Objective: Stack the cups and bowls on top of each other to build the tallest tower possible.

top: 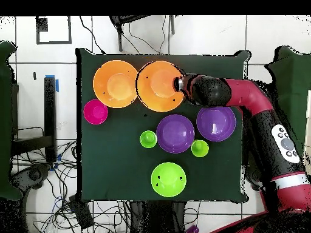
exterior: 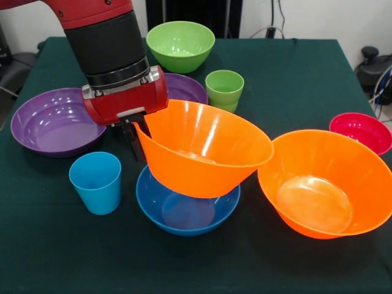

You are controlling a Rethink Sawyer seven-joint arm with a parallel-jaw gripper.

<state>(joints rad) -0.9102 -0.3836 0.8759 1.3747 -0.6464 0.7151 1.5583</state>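
- Above the blue bowl (exterior: pixel 187 211), my jaws (exterior: pixel 131 138) are clamped on the rim of an orange bowl (exterior: pixel 205 150), which hangs tilted with its underside touching or just over the blue bowl's rim; I cannot tell which.
- Just beside the blue bowl on the green surface (exterior: pixel 306 73) sits the second orange bowl (exterior: pixel 327 184), its rim close to the held one's.
- On the blue bowl's other side stands the blue cup (exterior: pixel 96 182), upright and apart from it.
- Beyond the blue bowl lie two purple bowls (exterior: pixel 52 122), a green cup (exterior: pixel 224 89) and, farthest, a green bowl (exterior: pixel 180 46).
- Past the second orange bowl rests the red bowl (exterior: pixel 361 131).
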